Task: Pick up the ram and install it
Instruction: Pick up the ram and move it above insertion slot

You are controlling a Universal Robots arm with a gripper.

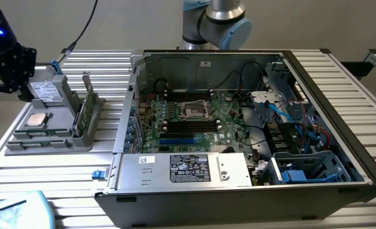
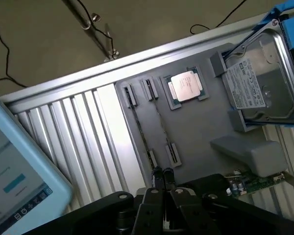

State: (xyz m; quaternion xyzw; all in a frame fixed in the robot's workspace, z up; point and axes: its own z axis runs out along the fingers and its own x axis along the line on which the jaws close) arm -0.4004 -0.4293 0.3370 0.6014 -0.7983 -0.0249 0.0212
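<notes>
Ribbed aluminium table [image 1: 60, 176] carries everything, and its edges run out of the exterior view. On it stands an open computer case [image 1: 340, 143], side panel off, with the motherboard [image 1: 194, 119] exposed. Tangled cables and a drive cage hide the end of the board at the exterior view's right, and a silver power supply [image 1: 188, 168] covers its near edge.

Just beside the case, on the exterior view's left, lies a grey parts tray [image 1: 60, 143]. At its far end rests a hard drive [image 2: 262, 85] in blue clips, cut off by the wrist picture's border. A pale blue tablet [image 2: 19, 181] is also only partly in frame.

An expansion card [image 1: 81, 117] stands on edge in a holder along the tray's side nearest the case, untouched. In the wrist view a strip of green circuit board [image 2: 257, 183] pokes out past the gripper's black body; I cannot tell whether it is the same card.

A silver processor [image 2: 186, 87] sits in its tray pocket.

The gripper [image 2: 161, 188] hangs over the tray, fingers pressed together and holding nothing.
</notes>
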